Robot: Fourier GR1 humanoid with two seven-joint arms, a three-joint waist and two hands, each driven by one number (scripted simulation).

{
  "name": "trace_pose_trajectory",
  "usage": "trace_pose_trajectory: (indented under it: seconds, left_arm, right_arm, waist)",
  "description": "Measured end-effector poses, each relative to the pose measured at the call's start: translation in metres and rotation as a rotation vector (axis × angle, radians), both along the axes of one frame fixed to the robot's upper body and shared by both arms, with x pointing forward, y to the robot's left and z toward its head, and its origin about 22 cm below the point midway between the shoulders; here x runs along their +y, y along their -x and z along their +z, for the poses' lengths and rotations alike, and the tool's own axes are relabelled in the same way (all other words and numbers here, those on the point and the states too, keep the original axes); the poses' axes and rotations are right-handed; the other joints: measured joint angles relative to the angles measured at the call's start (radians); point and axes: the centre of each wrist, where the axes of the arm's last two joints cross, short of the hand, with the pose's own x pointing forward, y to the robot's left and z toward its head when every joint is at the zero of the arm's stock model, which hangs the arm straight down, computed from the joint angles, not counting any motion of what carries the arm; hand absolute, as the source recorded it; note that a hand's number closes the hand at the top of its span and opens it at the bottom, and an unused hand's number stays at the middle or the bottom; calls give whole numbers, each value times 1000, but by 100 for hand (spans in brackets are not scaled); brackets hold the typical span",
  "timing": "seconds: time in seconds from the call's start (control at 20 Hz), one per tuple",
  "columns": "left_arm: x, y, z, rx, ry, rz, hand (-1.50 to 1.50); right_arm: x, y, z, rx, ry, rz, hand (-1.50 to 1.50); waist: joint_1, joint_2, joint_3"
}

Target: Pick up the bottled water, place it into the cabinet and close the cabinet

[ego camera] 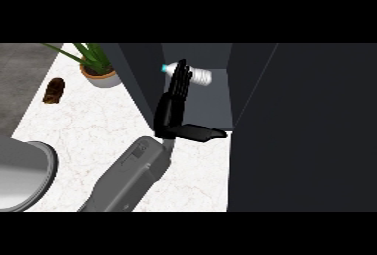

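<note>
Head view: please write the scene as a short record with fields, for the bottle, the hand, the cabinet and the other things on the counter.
bottled water: lying on its side inside the cabinet, blue cap to the left
left hand: fingers straight, reaching into the cabinet, tips at the bottle
right hand: not visible
cabinet: open, dark door at the right
counter: white marble
potted plant: upper left
brown item: left of the plant

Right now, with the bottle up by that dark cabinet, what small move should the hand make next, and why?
Probably draw the hand back out. The bottled water already lies inside the cabinet, the straight fingers rest against it without curling round, and the door cannot close while the arm is in the opening.
</note>
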Motion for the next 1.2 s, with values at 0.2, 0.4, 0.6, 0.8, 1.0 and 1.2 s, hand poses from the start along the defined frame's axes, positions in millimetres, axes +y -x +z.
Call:
trace_pose_trajectory:
  seconds: [0.2, 0.4, 0.6, 0.8, 1.0, 1.2]
  left_arm:
    - [3, 28, 0, -13, 32, -47, -150]
    - [14, 57, -3, -6, 53, -86, 150]
    - [31, 77, -2, 17, 55, -99, 150]
    - [59, 97, -1, 31, 60, -85, -150]
    - [83, 113, 3, 27, 70, -44, -150]
    - [113, 129, 3, 26, 74, 5, -150]
  right_arm:
    - [-1, -2, 1, 0, 22, 7, -150]
    - [-2, -3, 3, -9, 48, 66, -150]
    - [-5, -4, 6, -6, 99, 177, 150]
    - [-4, -1, 11, 14, 149, 296, 150]
    - [0, 0, 18, 0, 183, 423, 150]
    - [10, 0, 21, -22, 172, 499, 150]
  waist:
    - [5, 1, 0]
    - [5, 1, 0]
    - [7, 2, 0]
    - [5, 1, 0]
    - [0, -1, -1]
    - [0, 0, -1]
